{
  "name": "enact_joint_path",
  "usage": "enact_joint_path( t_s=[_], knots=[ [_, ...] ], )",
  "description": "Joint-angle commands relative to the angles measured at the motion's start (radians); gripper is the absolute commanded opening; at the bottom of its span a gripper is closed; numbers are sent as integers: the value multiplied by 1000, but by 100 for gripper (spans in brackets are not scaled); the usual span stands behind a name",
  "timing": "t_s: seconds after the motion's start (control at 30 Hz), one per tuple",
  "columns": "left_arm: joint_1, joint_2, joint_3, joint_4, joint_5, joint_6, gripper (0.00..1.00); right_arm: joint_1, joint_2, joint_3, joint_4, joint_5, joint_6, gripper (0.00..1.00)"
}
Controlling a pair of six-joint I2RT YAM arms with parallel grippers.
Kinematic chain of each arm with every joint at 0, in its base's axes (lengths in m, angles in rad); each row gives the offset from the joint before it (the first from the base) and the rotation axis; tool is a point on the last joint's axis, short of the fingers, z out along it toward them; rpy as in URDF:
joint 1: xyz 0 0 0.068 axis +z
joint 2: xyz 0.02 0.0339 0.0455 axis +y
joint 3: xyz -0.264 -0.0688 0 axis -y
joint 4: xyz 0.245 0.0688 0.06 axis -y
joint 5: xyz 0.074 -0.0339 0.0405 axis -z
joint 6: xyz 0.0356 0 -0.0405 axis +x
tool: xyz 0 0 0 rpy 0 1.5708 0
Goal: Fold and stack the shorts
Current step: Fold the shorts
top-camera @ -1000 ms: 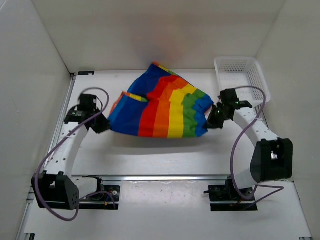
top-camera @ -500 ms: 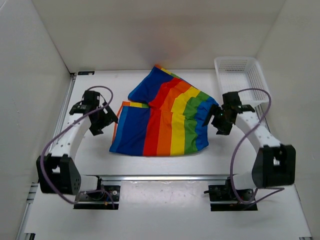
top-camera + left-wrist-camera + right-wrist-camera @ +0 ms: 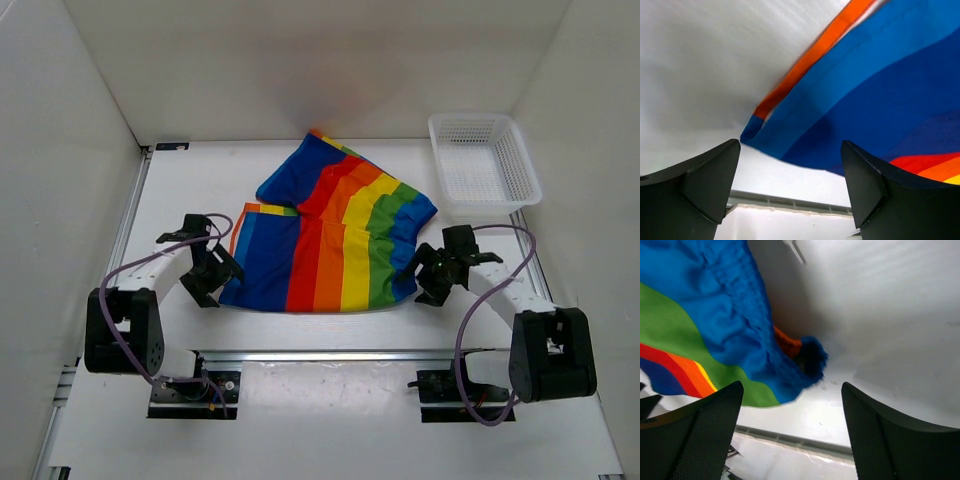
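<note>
The rainbow-striped shorts point(image 3: 330, 235) lie spread on the white table, stripes running blue, red, orange, yellow, green from left to right. My left gripper point(image 3: 208, 274) stands open just off their left near corner, nothing between its fingers. In the left wrist view the blue hem with orange edging point(image 3: 840, 100) lies beyond the gripper point(image 3: 790, 192). My right gripper point(image 3: 428, 276) is open beside the right near corner. The right wrist view shows the gathered blue waistband point(image 3: 765, 345) just past the empty gripper point(image 3: 792, 435).
A white mesh basket point(image 3: 483, 163) stands at the back right of the table. White walls close in the left, back and right. A metal rail point(image 3: 330, 355) runs along the table's near edge, with both arm bases in front of it.
Both grippers opened and let go of the shorts, which dropped flat onto the table. Both arms then drew back toward the near edge.
</note>
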Motion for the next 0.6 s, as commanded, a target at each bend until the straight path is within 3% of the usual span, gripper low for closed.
enact_joint_path(
  t_s=[0.0, 0.13, 0.23, 0.3, 0.33, 0.37, 0.4, 0.43, 0.57],
  knots=[
    [-4, 13, -13, 72, 26, -29, 92, 5, 34, -60, 161, -60, 77, 81],
    [-4, 82, -22, 110, 26, -40, 78, 16, 78, -100, 261, -70, 123, 71],
    [-13, 116, 0, 120, 15, -40, 61, 42, 112, -77, 274, -1, 123, 58],
    [-13, 143, 14, 120, 15, -40, 43, 52, 136, -53, 274, 33, 114, 33],
    [-13, 152, 36, 120, 15, -40, 15, 52, 136, -13, 254, 59, 102, 25],
    [-13, 163, 50, 120, 15, -31, 10, 52, 153, 16, 233, 74, 91, 16],
    [-13, 163, 63, 120, 26, -31, 10, 52, 172, 51, 205, 87, 74, 4],
    [-13, 154, 80, 120, 26, -22, 10, 52, 172, 129, 149, 96, 58, 0],
    [-13, 76, 222, 62, 24, -22, 10, 52, 184, 344, 1, 120, -41, 0]
  ],
)
